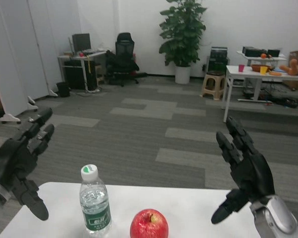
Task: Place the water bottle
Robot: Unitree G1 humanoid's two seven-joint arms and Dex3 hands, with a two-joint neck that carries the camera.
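Clear ribbed plastic water bottle (95, 202) stands upright between spread, empty left hand (19, 161) and right hand (245, 166)

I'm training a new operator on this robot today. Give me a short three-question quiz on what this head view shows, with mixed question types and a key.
1. True or false: the left hand grips the water bottle.
2. Multiple choice: what stands just right of the bottle in the picture, on the white table? A) an orange cup B) a red apple C) a green bowl
3. Fill in: the bottle stands upright with its white ____ on.

Key
1. False. Both it and the right hand are raised with fingers apart, holding nothing.
2. B, the red apple.
3. cap
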